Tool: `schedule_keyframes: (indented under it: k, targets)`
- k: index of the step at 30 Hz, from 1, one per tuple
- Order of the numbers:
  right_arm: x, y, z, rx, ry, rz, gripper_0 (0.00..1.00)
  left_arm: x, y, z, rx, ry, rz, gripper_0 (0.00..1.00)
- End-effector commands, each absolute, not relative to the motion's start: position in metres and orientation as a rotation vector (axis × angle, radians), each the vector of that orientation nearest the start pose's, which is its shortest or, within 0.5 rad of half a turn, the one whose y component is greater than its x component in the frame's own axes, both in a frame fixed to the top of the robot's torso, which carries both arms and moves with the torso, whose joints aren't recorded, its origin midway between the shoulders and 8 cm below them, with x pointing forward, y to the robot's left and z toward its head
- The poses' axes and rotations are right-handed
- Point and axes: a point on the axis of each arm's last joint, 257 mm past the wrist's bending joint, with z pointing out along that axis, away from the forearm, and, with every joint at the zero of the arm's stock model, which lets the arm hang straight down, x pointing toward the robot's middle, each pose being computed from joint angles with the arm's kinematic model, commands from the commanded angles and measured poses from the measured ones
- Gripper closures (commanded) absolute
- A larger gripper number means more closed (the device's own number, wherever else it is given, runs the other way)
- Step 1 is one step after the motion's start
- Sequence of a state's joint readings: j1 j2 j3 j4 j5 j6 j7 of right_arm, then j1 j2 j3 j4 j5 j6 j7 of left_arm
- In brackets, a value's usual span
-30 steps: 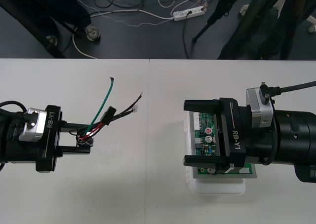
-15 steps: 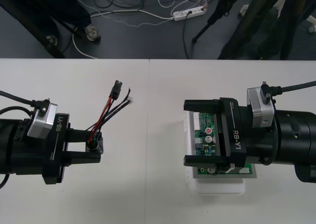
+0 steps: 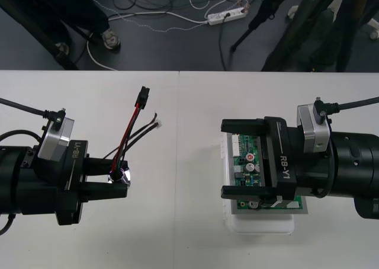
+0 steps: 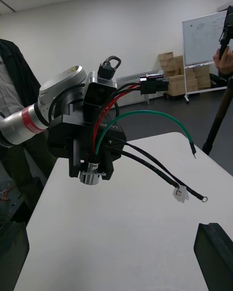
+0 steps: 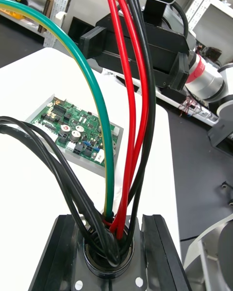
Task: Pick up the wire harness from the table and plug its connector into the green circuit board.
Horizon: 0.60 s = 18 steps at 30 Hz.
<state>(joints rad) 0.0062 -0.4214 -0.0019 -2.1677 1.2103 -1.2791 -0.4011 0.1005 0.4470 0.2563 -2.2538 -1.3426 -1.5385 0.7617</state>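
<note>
Shifted inward, left gripper (image 3: 122,175) clenched on socket (image 3: 119,177) of wire harness (image 3: 131,130), plug (image 3: 142,95) raised, we see right gripper (image 3: 224,159) released, apparently over green circuit board (image 3: 251,162).

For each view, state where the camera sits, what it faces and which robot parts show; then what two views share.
Front view: above the plain light table, looking steeply down; left gripper shut on the thin-wired harness, right gripper open over the green circuit board.
Right wrist view: on that wrist, facing the left gripper; own black fingers apart.
Left wrist view: on that wrist, facing board and right gripper past its own fingers.
Both wrist views share the harness.
</note>
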Motion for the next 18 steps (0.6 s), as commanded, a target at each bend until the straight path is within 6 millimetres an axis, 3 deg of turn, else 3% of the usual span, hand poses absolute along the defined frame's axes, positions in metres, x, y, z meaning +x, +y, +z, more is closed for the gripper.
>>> schedule_keyframes:
  k: [1,18]
  targets:
    - [0.276,-0.037,-0.047,-1.164,1.121,1.088,0.0,0.251,0.101,-0.106,1.22,1.553,-1.04,1.0]
    - [0.275,-0.038,-0.039,-1.158,1.106,1.103,0.0,0.24,0.093,-0.098,1.197,1.544,-1.136,1.0]
